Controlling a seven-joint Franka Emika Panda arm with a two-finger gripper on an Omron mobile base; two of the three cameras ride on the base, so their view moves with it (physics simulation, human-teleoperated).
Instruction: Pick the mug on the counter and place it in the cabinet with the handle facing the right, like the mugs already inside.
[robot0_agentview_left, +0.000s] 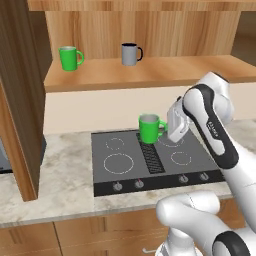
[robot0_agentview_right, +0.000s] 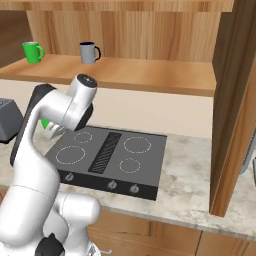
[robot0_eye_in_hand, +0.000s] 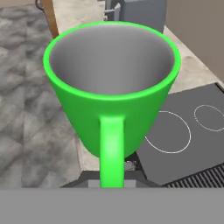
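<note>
holding the mug (robot0_agentview_left: 150, 128) by its handle, fingers (robot0_agentview_left: 170, 131) clamped shut | lifted above the worktop (robot0_agentview_left: 65, 180) hob | you keep the handle rightward for the cabinet (robot0_agentview_left: 150, 75).

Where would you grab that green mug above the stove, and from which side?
By its loop handle, coming from the handle's side. The green mug stands upright with the handle sticking out toward the gripper, thin enough for two fingers. In the hand view the handle runs straight down into the shut jaws.
</note>
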